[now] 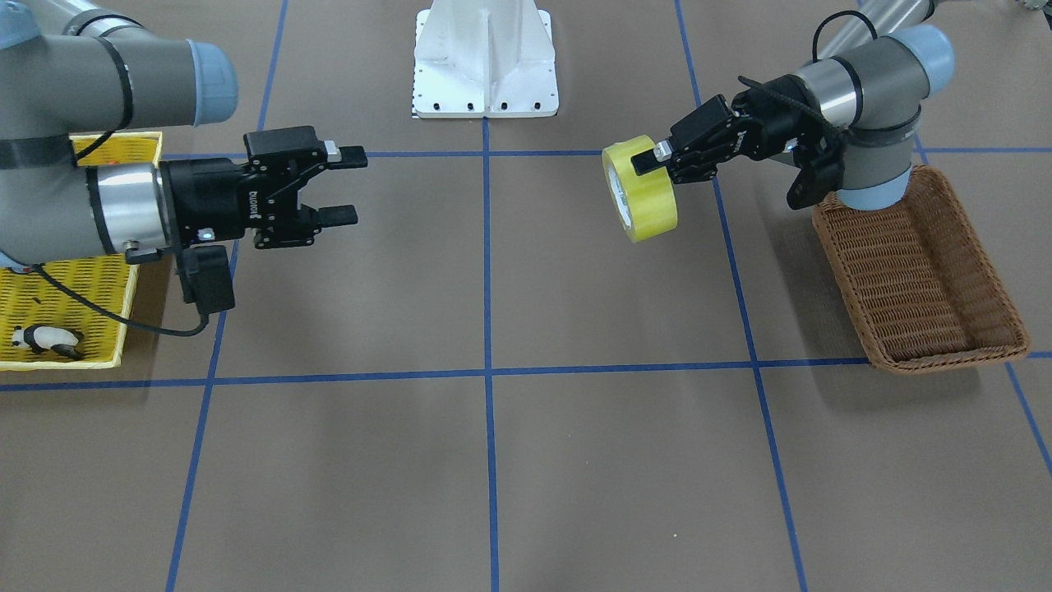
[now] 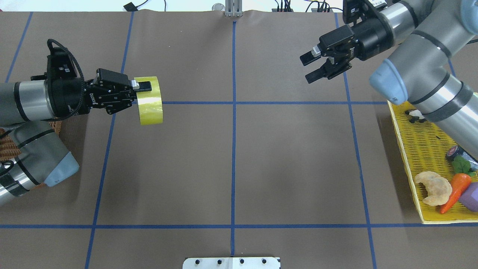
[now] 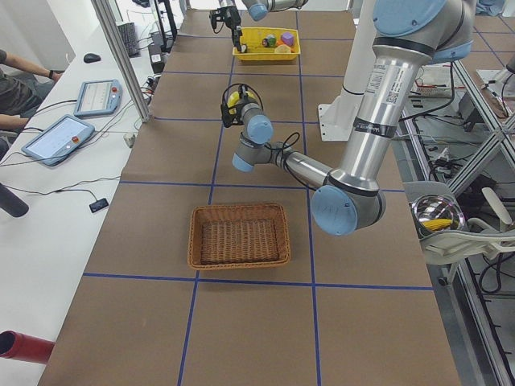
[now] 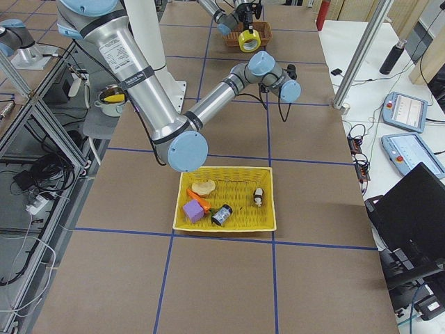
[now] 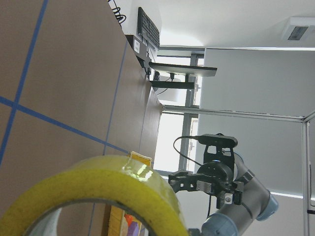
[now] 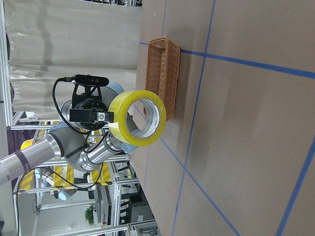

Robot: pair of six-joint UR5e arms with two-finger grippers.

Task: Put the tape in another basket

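Brown table (image 1: 616,460) — wicker basket (image 1: 912,271), yellow basket (image 1: 99,345), white base (image 1: 485,82) on it.

A bright yellow plastic mesh basket (image 2: 420,149) sits at one end of the brown paper-covered table (image 2: 291,160), which is crossed by blue tape lines (image 2: 233,149). In the basket lie a pale toy croissant (image 2: 433,188), an orange carrot (image 2: 453,191) just beside it, a purple block (image 2: 471,196), a dark round container (image 2: 456,152), perhaps a can, and a small black-and-white panda figurine (image 1: 45,339) apart from them.

Left gripper (image 1: 649,160) pinches the tape (image 1: 649,205), wrist held level; right gripper (image 1: 349,186) hovers level, jaws wide apart
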